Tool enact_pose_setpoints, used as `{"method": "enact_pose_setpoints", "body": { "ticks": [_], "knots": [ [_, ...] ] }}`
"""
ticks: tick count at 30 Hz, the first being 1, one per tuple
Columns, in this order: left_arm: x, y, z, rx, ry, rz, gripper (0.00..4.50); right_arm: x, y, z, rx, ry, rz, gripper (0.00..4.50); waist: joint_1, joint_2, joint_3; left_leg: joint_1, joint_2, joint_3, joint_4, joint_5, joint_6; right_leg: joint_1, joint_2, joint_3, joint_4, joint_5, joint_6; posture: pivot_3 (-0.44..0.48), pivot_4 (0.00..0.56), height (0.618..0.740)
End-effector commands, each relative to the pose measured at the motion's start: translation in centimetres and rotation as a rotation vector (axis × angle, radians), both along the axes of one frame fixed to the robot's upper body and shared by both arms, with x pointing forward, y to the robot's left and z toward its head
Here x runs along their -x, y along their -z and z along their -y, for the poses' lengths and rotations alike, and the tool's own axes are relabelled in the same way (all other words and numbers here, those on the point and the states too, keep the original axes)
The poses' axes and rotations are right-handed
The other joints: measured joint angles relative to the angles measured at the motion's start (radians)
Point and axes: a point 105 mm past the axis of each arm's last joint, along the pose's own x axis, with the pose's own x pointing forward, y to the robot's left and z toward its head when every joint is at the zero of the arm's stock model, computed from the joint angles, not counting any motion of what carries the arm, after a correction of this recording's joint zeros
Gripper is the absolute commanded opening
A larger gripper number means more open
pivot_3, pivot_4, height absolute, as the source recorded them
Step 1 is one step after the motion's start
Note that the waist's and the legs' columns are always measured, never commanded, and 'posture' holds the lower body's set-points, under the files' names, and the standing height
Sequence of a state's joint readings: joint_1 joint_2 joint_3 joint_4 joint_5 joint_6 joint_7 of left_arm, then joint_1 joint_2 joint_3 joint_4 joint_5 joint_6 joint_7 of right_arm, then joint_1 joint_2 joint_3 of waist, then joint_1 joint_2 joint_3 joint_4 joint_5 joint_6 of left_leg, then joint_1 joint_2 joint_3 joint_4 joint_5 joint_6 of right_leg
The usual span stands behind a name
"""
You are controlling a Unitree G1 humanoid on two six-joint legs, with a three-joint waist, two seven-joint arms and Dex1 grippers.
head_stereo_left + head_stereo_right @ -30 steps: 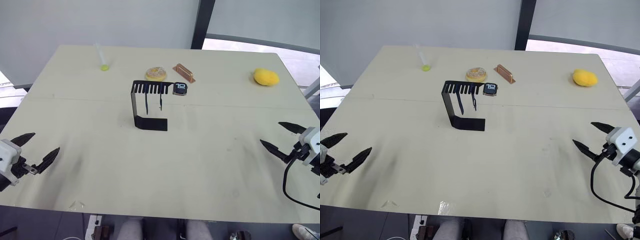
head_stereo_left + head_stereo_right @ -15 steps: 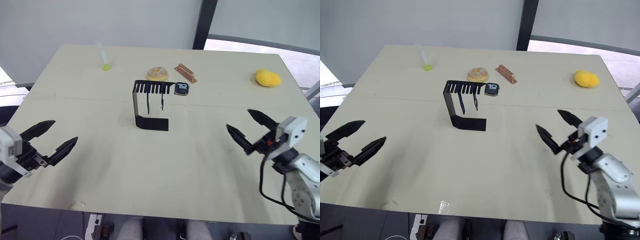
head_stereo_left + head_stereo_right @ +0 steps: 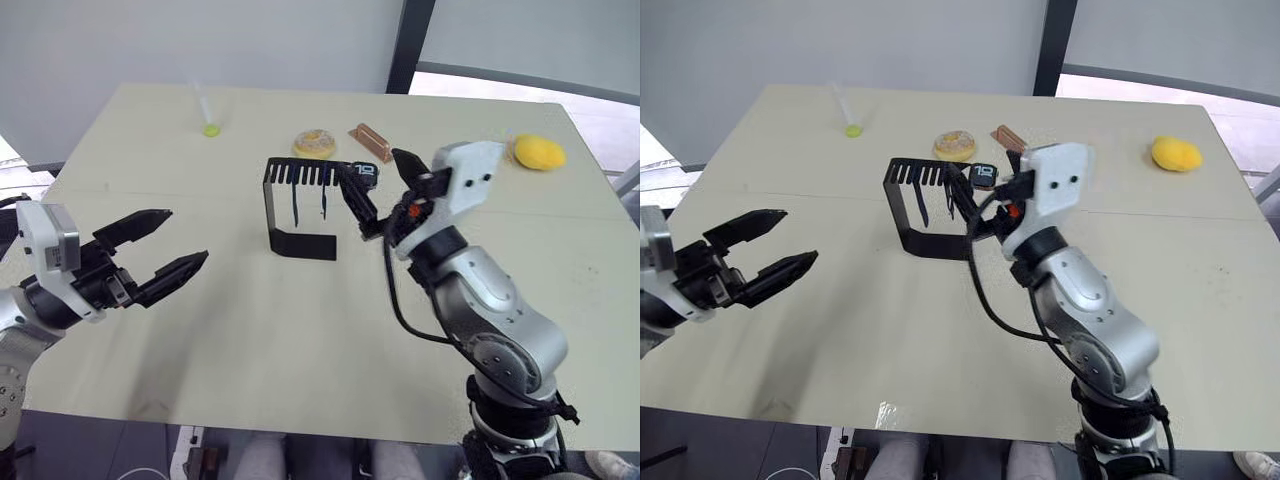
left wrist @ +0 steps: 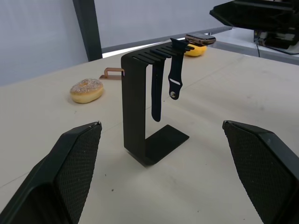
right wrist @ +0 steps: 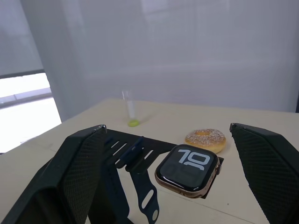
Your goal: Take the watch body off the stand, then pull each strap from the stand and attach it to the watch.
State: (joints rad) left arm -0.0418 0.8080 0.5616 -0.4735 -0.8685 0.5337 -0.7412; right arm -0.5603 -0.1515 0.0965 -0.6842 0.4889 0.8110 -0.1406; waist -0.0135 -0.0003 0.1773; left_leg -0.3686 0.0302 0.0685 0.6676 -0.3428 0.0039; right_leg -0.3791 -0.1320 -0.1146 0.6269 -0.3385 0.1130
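Spreading wide under everything is the pale table [image 3: 300, 330], and over it I hold both arms. My right gripper [image 3: 383, 188] is up at the far end of the stand [image 3: 297, 212], fingers spread apart, one finger on each side of the watch body [image 5: 188, 170] without touching it. My left gripper [image 3: 160, 250] hangs above the table's near left part, well apart from the stand, its fingers also spread and holding nothing.

Standing upright near the table's middle, the stand has its flat foot on the surface and its slotted top plate reaching toward my right arm. The two dark blue straps [image 4: 164, 84] hang down from slots in that plate, side by side. On the tip of the plate sits the watch body, screen up, white digits showing.

Beyond the stand lie a sugared doughnut [image 3: 314, 142] and a copper-coloured block [image 3: 370, 142], just beside each other. Farther off are a yellow lump [image 3: 539, 152] toward the right edge and a clear tube [image 3: 205, 110] with a yellow-green end at far left.
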Motion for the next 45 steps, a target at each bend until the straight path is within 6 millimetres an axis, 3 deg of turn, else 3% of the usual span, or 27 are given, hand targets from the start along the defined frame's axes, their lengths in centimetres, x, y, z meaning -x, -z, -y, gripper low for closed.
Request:
{"method": "enact_pose_setpoints", "body": {
  "ticks": [1,12,45],
  "knots": [
    [0.6,-1.6,1.5,-0.022,0.078,0.056,4.45,-0.5,-1.1,-0.2,-0.004,0.078,0.018,4.50,-0.006,0.000,0.000,0.000,0.000,0.000,0.000,0.000,0.000,0.000,0.000,0.000,0.000,0.000,0.000,0.000,0.150,0.740],
    [0.7,-4.0,2.3,-0.047,0.131,0.132,4.45,-1.6,-0.8,-2.2,0.005,0.071,-0.047,4.50,-0.022,0.000,0.000,0.000,0.000,0.000,-0.002,0.001,-0.002,-0.001,0.002,0.000,0.000,0.000,0.000,0.000,0.150,0.740],
    [0.7,-3.9,2.4,-0.042,0.118,0.124,4.45,-2.4,0.9,-2.2,-0.015,0.108,-0.120,4.50,-0.022,0.000,0.000,0.000,0.000,0.000,-0.002,0.001,-0.002,-0.002,0.002,0.003,0.000,0.000,0.000,0.000,0.150,0.740]
  ]
}}
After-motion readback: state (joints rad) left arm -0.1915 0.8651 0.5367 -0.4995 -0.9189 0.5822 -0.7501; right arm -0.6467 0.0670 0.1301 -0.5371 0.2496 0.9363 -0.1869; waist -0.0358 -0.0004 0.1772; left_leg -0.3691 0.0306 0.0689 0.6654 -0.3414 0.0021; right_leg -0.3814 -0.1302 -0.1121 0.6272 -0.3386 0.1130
